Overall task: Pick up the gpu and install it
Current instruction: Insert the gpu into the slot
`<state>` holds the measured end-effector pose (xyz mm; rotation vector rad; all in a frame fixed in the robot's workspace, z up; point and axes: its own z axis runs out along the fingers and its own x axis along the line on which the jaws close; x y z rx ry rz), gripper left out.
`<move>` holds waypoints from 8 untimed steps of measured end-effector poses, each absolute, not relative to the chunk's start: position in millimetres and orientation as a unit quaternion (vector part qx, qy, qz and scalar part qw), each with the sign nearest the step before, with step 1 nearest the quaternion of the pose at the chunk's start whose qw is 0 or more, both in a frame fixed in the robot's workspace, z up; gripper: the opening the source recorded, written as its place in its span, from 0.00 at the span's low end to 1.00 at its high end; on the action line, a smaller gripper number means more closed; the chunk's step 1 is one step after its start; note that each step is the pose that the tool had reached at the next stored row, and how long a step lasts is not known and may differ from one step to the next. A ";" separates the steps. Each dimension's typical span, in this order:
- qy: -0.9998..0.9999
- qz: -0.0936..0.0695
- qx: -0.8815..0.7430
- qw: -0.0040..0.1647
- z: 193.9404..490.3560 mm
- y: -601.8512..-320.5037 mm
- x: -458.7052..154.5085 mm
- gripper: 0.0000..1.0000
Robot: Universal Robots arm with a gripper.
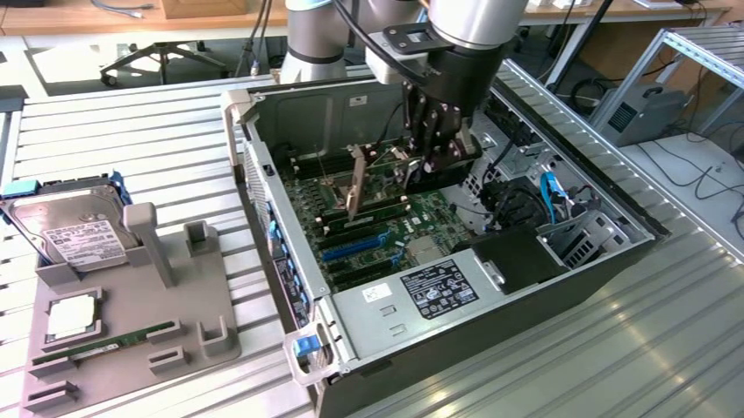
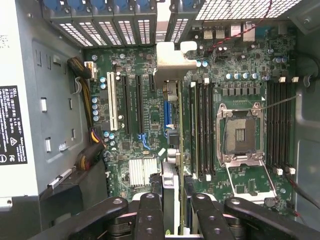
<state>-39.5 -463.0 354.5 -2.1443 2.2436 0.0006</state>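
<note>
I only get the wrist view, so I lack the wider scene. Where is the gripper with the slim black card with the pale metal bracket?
Observer: The gripper reaches down into the open black computer case, holding the gpu on edge over the green motherboard.
Operator: Anything beside the case?
Observer: On the exterior view's left, a grey parts stand holds a silver hard drive and a narrow green memory stick.

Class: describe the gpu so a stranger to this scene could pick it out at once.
Find the open computer case, where the end effector reaches down over the green motherboard. The gpu is the slim card gripped on edge there, alone in having a pale metal bracket at one end.
</note>
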 end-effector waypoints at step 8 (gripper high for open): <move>0.723 0.000 -0.691 0.019 354.2 -463.1 -41.0 0.27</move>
